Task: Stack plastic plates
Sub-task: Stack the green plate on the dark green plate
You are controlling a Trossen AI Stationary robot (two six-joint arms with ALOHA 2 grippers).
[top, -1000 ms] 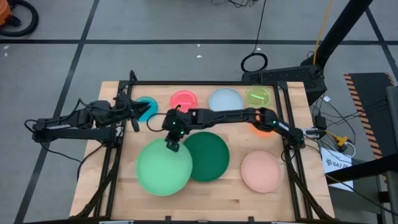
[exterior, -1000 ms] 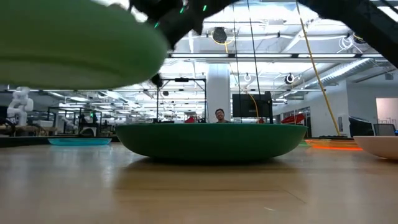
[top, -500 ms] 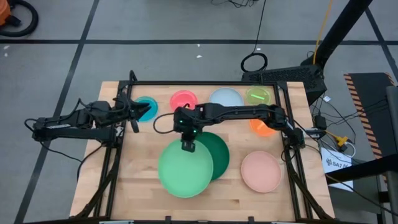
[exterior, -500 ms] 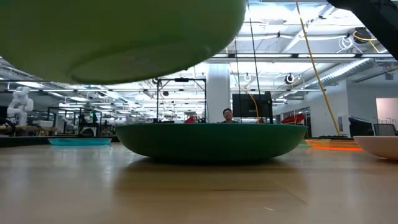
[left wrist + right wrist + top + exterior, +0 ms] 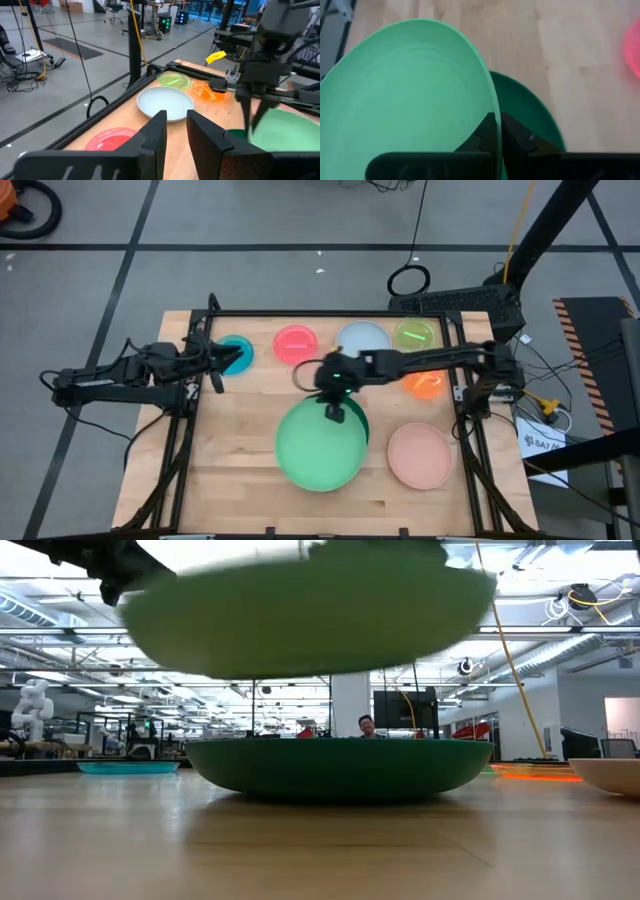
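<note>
Looking straight down, the right gripper pinches the rim of the light green plate above the dark green plate at mid-tabletop. At table level, the light green one hangs clear above the dark one. The left gripper waits near the left edge, fingers narrowly parted.

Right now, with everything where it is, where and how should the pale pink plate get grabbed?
Grip the pale pink plate by its raised rim, one finger inside and one outside, as the right gripper pinches the light green plate. Come from above on the edge nearest the right arm; it lies flat, apart from the others.
</note>
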